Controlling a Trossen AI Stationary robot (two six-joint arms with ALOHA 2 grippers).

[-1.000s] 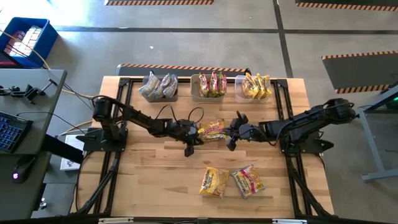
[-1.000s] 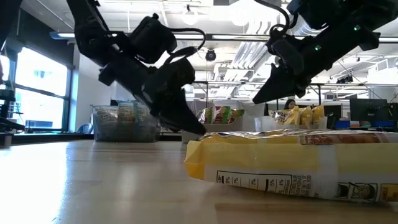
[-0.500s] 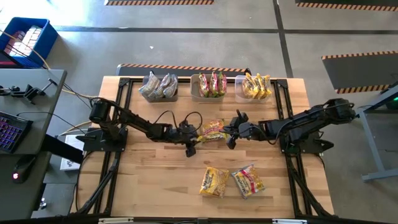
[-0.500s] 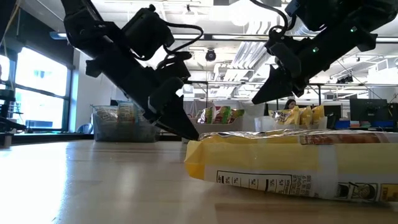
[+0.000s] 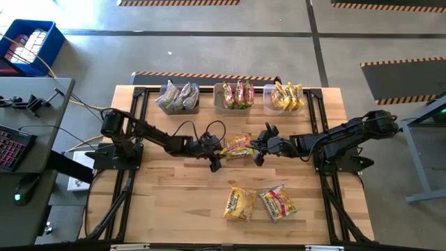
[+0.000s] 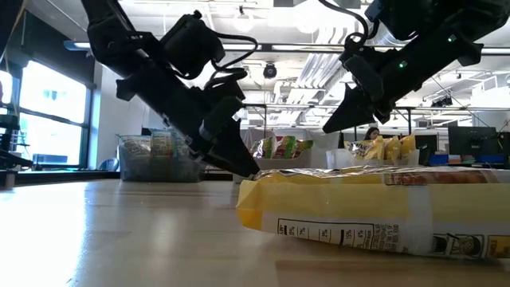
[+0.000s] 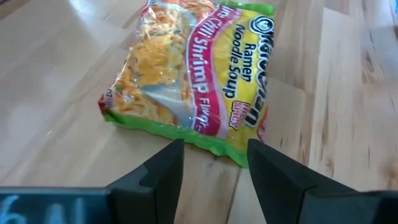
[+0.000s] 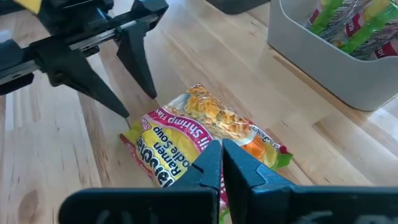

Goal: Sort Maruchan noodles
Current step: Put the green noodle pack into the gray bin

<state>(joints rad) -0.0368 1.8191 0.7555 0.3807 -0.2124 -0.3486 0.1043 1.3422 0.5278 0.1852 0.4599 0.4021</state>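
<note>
Facing each other across the middle of the pale wooden plank surface, my two grippers bracket a flat, crinkly yellow plastic Maruchan noodle packet with green edges and a pink band reading shrimp flavour, which lies flat on the boards between them. My left gripper has its fingers spread with nothing between them, tips just short of the packet's near edge, so it looks set either to close on that edge or to back off. My right gripper is closed and empty, its paired tips low over the opposite end, probably to pin or nudge the packet rather than carry it. Along the far edge stand three rectangular plastic bins: silvery-grey packets, green-and-pink ones, yellow ones. This packet's print matches the middle bin. Two more yellow packets wait nearer the front.
</note>
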